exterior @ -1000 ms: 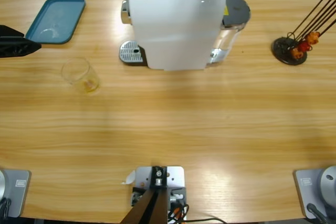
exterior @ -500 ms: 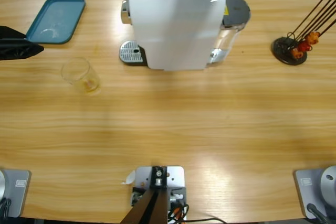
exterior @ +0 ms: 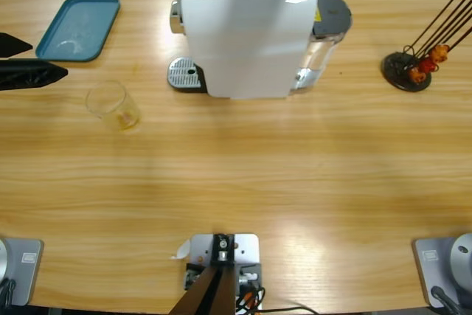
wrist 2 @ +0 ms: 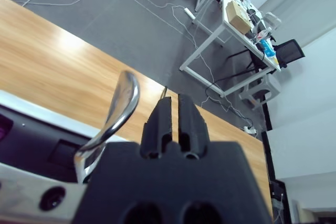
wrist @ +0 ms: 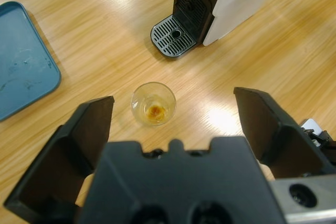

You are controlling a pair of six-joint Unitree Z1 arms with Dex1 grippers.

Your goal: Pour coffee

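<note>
A small clear glass tumbler (exterior: 110, 103) stands on the table left of the machine, with a shallow amber pool of coffee (exterior: 127, 118) at its bottom. My left gripper (exterior: 48, 58) comes in from the left edge, open, its jaws apart and short of the glass. In the left wrist view the tumbler (wrist: 153, 103) with the coffee (wrist: 155, 111) sits ahead between the wide-spread jaws of the left gripper (wrist: 173, 99), not touched. My right gripper (wrist 2: 173, 109) is shut on nothing, next to the machine's silver lever (wrist 2: 116, 116).
A white coffee machine (exterior: 247, 35) stands at the back middle, its round metal drip tray (exterior: 184, 74) toward the glass. A teal tray (exterior: 77, 27) lies at the back left. A black capsule stand (exterior: 409, 70) with orange capsules is at the right.
My left gripper has slid a little further in from the left edge and its jaws have spread apart. The glass and the machine have not moved.
</note>
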